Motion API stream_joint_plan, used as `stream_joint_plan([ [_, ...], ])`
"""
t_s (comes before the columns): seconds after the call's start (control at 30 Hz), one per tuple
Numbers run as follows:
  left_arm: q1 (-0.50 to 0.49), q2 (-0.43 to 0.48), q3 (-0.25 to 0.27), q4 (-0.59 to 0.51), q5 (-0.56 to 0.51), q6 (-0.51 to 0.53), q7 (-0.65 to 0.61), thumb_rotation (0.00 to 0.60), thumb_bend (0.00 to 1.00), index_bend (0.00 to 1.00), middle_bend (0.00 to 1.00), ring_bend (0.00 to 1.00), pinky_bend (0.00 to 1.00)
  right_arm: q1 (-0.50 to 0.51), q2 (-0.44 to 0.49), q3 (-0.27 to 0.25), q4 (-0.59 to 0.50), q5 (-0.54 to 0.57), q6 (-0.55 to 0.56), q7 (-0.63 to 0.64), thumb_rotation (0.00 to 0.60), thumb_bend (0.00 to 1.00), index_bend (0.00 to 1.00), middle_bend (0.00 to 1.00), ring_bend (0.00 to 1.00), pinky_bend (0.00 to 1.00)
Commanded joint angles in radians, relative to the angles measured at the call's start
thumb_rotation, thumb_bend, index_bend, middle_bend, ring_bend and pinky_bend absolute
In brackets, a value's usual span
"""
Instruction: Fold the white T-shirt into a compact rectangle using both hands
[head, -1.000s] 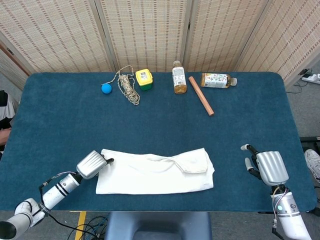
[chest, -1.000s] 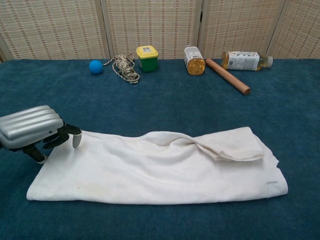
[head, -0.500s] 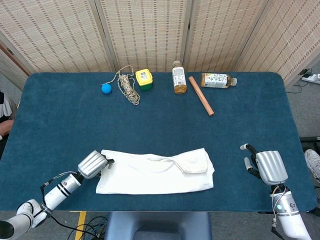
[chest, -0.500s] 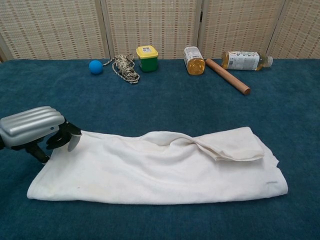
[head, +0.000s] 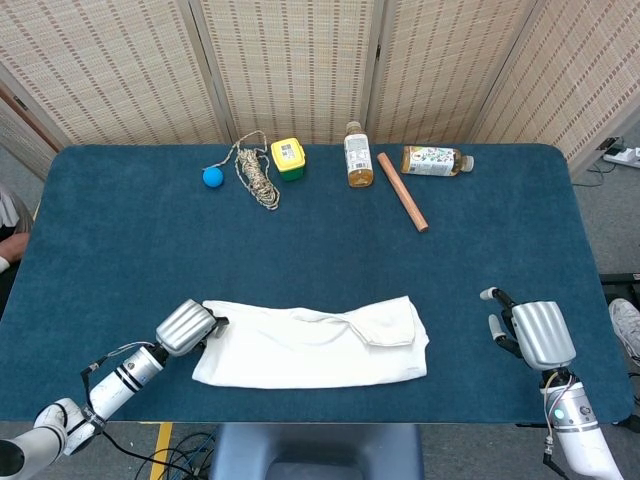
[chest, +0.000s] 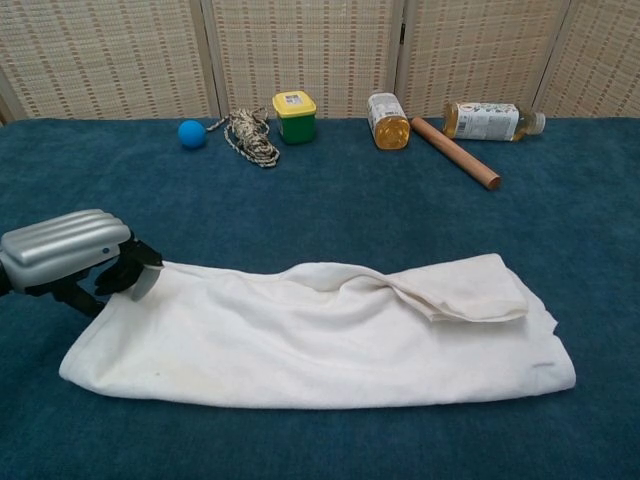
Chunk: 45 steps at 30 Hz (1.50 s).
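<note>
left hand (chest: 70, 258) closer on T-shirt (chest: 320, 335) corner, edge lifted

far edge: ball (head: 212, 177), rope (head: 257, 176), bottles (head: 358, 157) | mid-table (head: 450, 260): open

The head view looks steeply down on the whole table (head: 120, 220). The chest view sits low and close. Both face the screen (head: 300, 60) and share the table's middle.
</note>
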Motion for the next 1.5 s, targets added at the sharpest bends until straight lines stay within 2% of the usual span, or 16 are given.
stream_joint_plan([
  [0.03,0.0,0.001,0.0,-0.002,0.0,0.0,-0.002,0.6,0.41,0.66,0.86,0.76,0.95,0.0,-0.001,0.0,0.0,0.0,0.0,0.001,0.6,0.51,0.33,0.94,0.99,1.0],
  [0.37,0.002,0.008,-0.003,-0.021,-0.005,-0.001,-0.031,0.6,0.59,0.68,0.86,0.76,0.95,-0.001,-0.001,0.001,0.004,0.001,0.002,0.004,0.6,0.51,0.33,0.94,0.99,1.0],
  [0.7,0.025,0.038,-0.011,-0.062,-0.011,0.036,-0.024,0.6,0.59,0.69,0.86,0.77,0.95,-0.004,0.001,0.0,0.0,-0.006,0.009,0.005,0.6,0.51,0.33,0.94,0.99,1.0],
  [1.0,0.087,0.09,-0.019,-0.086,-0.064,0.045,-0.039,0.6,0.59,0.7,0.86,0.77,0.95,-0.002,0.001,0.0,-0.006,-0.017,0.014,0.004,0.6,0.51,0.33,0.94,0.99,1.0],
  [1.5,0.171,0.153,-0.041,-0.045,-0.156,-0.019,-0.068,0.6,0.59,0.69,0.86,0.77,0.95,0.008,-0.003,0.004,-0.022,-0.036,0.019,-0.006,0.6,0.51,0.33,0.94,0.99,1.0],
])
